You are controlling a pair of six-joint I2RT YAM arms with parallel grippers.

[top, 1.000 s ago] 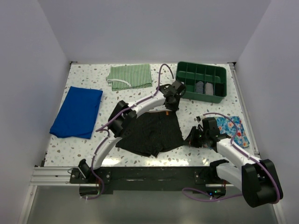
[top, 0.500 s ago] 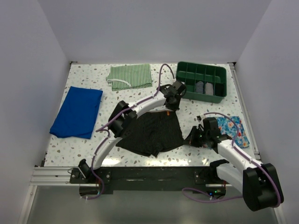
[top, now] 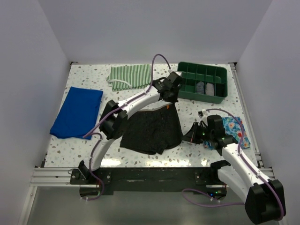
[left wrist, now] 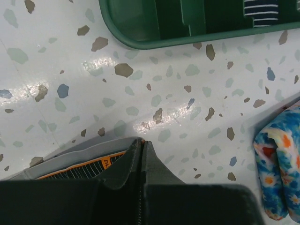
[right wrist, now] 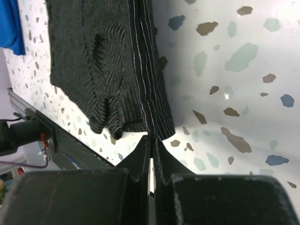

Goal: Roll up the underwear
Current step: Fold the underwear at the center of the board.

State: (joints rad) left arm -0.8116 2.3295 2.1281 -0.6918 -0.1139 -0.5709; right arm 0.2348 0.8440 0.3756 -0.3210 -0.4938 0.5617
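The black underwear (top: 152, 129) is in the middle of the table, its right side held up off the top, its grey and orange waistband (left wrist: 70, 164) at the far side. My left gripper (top: 168, 100) is shut on the waistband's far right corner, and its fingertips (left wrist: 140, 145) pinch the band's end. My right gripper (top: 188, 137) is at the near right corner of the underwear (right wrist: 103, 61). Its jaws (right wrist: 152, 139) are closed, and the hem is pinched between them.
A green divided tray (top: 202, 82) with rolled items stands at the back right, close behind my left gripper. A blue floral cloth (top: 234, 129) lies right of my right arm. A green striped cloth (top: 131, 76) is at the back, and a blue cloth (top: 77, 112) at the left.
My left gripper has lifted the waistband corner, pulling the underwear straighter and squarer. My right gripper has risen with the hem.
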